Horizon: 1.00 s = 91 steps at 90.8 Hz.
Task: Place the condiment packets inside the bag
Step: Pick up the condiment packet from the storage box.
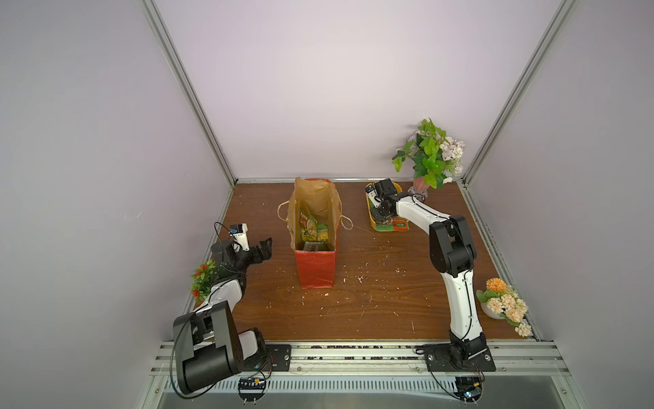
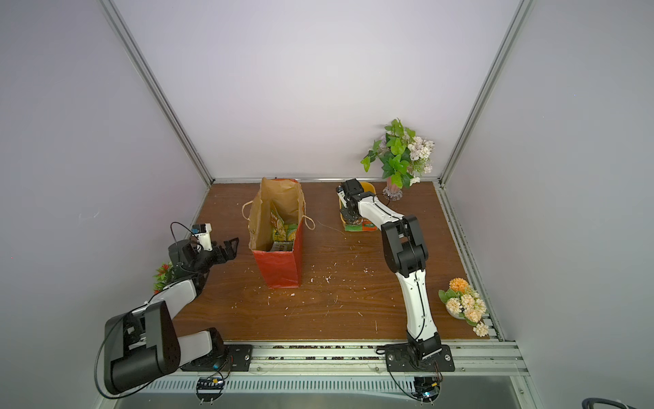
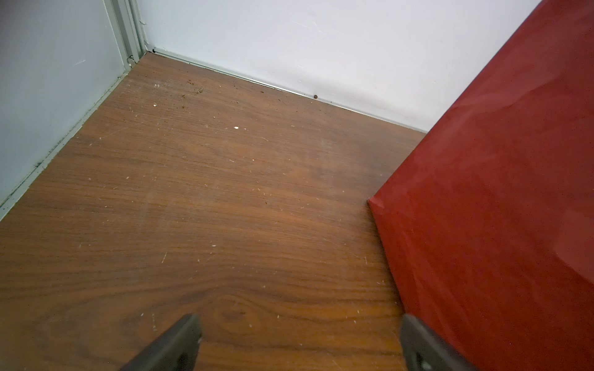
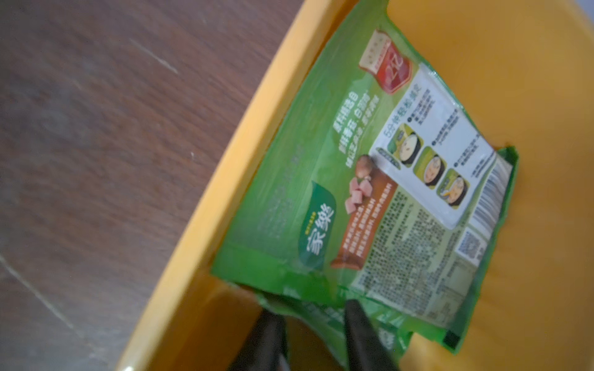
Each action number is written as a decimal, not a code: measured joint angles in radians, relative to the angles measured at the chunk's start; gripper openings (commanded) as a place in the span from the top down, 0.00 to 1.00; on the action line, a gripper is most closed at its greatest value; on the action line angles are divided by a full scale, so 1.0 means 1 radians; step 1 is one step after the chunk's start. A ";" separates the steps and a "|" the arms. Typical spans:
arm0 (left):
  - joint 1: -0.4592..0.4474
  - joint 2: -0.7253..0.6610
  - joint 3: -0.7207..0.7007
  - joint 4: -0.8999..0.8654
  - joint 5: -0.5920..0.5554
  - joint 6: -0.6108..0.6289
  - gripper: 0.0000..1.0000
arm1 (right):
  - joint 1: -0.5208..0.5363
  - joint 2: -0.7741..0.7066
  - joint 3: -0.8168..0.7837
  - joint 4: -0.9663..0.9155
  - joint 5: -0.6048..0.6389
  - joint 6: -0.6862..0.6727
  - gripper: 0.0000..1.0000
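The red bag (image 1: 315, 263) (image 2: 281, 269) stands open at mid-table, with several green and yellow condiment packets (image 1: 312, 228) (image 2: 283, 232) inside. More green packets (image 1: 394, 225) (image 4: 353, 192) lie in a yellow tub (image 1: 399, 186) (image 4: 225, 192) at the back right. My right gripper (image 1: 379, 217) (image 4: 310, 313) reaches down into that tub. Its jaws stand a narrow gap apart, with the edge of a lower green packet between them. My left gripper (image 1: 263, 249) (image 3: 299, 324) hovers wide open and empty to the left of the bag (image 3: 498, 208).
A leafy plant in a pink vase (image 1: 430, 155) stands behind the tub. Orange flowers (image 1: 504, 301) sit at the right edge and a small red plant (image 1: 203, 278) at the left edge. White crumbs litter the wooden table (image 1: 371, 301). Walls close three sides.
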 measured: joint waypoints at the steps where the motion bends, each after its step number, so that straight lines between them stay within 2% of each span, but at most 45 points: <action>1: 0.000 0.000 0.000 0.000 0.000 0.000 0.00 | 0.000 0.000 0.000 0.002 0.001 0.003 1.00; 18: 0.000 0.000 0.000 0.000 -0.003 0.000 0.00 | -0.016 -0.031 -0.043 0.100 -0.013 0.042 1.00; 33: 0.000 0.000 0.000 0.000 -0.003 0.000 0.00 | -0.067 -0.176 -0.170 0.218 -0.073 0.103 1.00; 59: 0.000 -0.003 0.000 -0.001 -0.003 0.000 0.00 | -0.138 -0.363 -0.251 0.397 -0.175 0.214 1.00; 91: 0.000 -0.005 0.000 -0.001 -0.003 0.000 0.00 | -0.140 -0.427 -0.315 0.436 -0.305 0.312 1.00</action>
